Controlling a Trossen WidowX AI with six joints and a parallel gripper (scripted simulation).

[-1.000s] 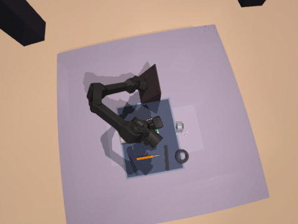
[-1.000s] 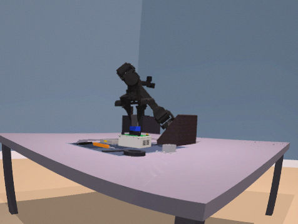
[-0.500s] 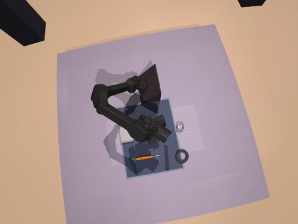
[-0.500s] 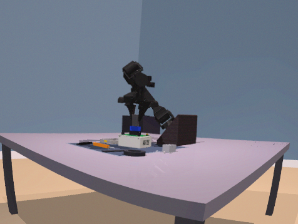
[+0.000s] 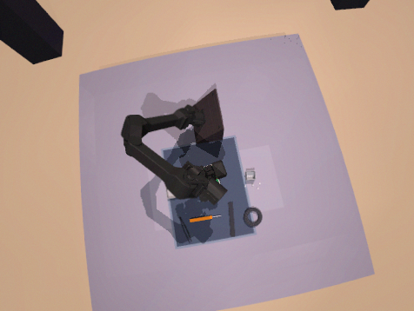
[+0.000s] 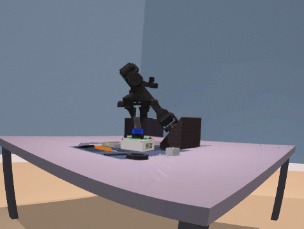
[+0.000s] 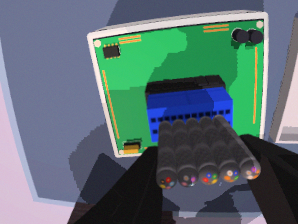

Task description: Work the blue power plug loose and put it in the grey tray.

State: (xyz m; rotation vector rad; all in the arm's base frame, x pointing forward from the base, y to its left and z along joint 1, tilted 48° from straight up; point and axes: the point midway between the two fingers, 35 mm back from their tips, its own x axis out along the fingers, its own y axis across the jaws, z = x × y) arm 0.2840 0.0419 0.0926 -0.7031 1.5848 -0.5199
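The blue power plug [image 6: 137, 131] [image 7: 190, 103] sits at the black socket [image 6: 138, 136] [image 7: 186, 84] on the green circuit board [image 7: 150, 52], which tops a white box [image 6: 136, 144]. I cannot tell how deep the plug sits. Its thick dark cable bundle [image 7: 200, 150] rises from it, leaning slightly in the exterior view. My gripper [image 6: 137, 118] [image 7: 198, 149] is shut on the plug's cable bundle, one finger on each side, above the blue body. The grey tray [image 6: 115, 144] [image 7: 286, 85] lies beside the board; the arm hides most of it in the top view.
On or by the blue mat [image 5: 213, 236] lie an orange screwdriver [image 5: 201, 219] [image 6: 103, 148], a dark bar [image 5: 231, 219], dark tweezers [image 5: 185, 230] and a black tape ring [image 5: 252, 217] [image 6: 137, 156]. A small grey box [image 5: 250, 175] [image 6: 172, 151] and a dark wedge block [image 5: 211, 119] [image 6: 189, 132] stand nearby.
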